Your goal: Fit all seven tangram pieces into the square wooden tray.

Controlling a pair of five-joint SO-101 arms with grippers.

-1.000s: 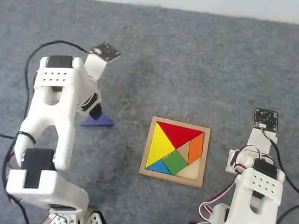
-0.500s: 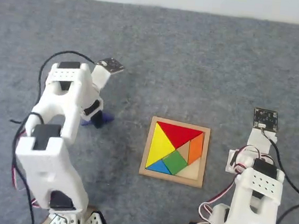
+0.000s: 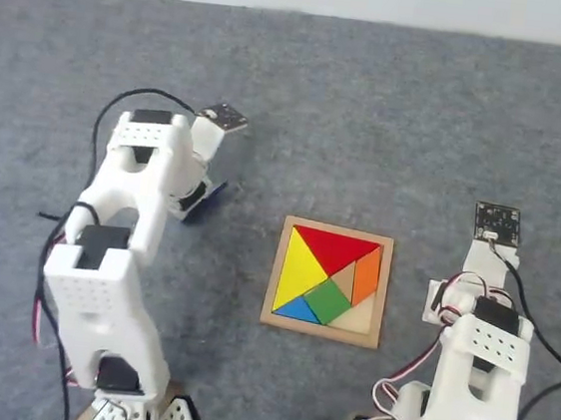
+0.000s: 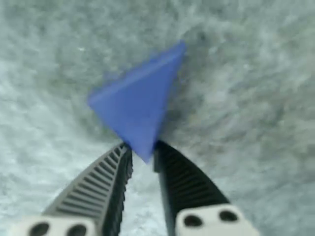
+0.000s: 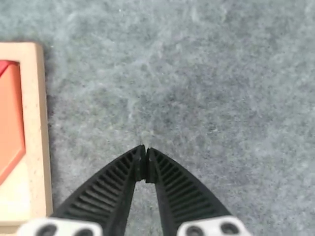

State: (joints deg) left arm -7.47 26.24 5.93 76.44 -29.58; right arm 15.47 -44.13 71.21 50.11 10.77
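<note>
While in left pincer [image 4: 141, 148], blue triangle [image 4: 139, 101]

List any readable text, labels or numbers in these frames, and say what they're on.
No readable text in any view.
Pieces in the wooden tray: plain colours, no print.
Blue triangle in the left gripper: no marking.
Wrist circuit boards, high view: any markings are too small to read.
</note>
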